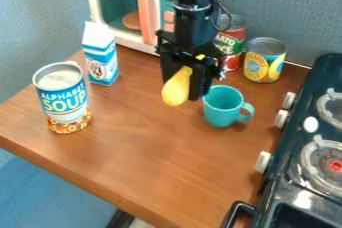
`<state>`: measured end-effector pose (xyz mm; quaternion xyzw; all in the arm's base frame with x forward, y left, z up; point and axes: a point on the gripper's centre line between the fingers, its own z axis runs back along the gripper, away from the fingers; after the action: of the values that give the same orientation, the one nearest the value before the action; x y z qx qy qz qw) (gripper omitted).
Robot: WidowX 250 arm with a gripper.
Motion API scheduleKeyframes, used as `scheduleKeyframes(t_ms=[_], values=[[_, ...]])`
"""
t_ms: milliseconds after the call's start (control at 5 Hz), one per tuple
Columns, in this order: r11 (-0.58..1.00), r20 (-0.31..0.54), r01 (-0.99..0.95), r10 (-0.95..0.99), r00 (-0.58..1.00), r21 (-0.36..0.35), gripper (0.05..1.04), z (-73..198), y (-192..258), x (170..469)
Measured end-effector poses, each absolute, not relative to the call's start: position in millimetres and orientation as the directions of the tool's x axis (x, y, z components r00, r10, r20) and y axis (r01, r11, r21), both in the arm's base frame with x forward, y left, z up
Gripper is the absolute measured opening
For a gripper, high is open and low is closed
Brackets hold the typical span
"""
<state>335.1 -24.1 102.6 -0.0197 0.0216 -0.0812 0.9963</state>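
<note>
The black gripper (185,83) hangs over the upper middle of the table, shut on a yellow, pear-shaped item (177,88) that points downward between its fingers. Just right of the gripper and below it stands a teal mug (223,106), upright, with its handle to the right. Behind the gripper on the right are a red and green can (230,44) and a yellow can (264,60). Left of the gripper stand a blue and white milk carton (99,54) and a soup can (63,94).
A toy microwave (121,9) with a pink handle stands at the back against the grey wall. On the right is a dark toy stove (300,142) with white knobs facing the wooden table (153,167). The table's front edge slants down to the right.
</note>
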Motion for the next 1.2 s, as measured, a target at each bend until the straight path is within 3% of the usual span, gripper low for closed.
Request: scheduleKeyframes(t_ms=[200,600,1200], values=[[0.99,-0.096,0.143,-0.143,0.985,-0.01,0.709,87,-16,357],[0.991,-0.177,0.123,-0.113,0.978,0.046,0.709,67,0,375],[0.999,-0.213,0.007,0.001,0.977,0.037,0.709,58,46,380]])
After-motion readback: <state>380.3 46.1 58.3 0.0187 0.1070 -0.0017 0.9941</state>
